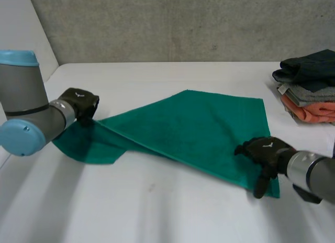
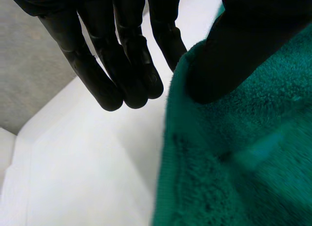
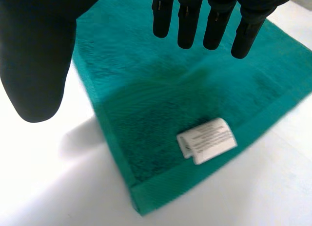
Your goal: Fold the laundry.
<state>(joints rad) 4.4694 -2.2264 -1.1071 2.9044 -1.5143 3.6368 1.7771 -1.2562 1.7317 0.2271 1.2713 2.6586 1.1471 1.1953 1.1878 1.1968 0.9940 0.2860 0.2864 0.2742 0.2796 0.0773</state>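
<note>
i judge the first fold is just starting. the green terry towel point(image 1: 199, 128) lies on the white table point(image 1: 157, 211), its left end raised and pinched by the left hand point(image 1: 79, 104). the right hand point(image 1: 267, 151) hangs released over the near right corner, by the white care label point(image 3: 207, 141). next it needs a grasp there.

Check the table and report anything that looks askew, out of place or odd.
The green terry towel lies slanted on the white table, not flat: the left hand pinches one end up, leaving a diagonal ridge. A white care label faces up at the corner under the open right hand.
</note>
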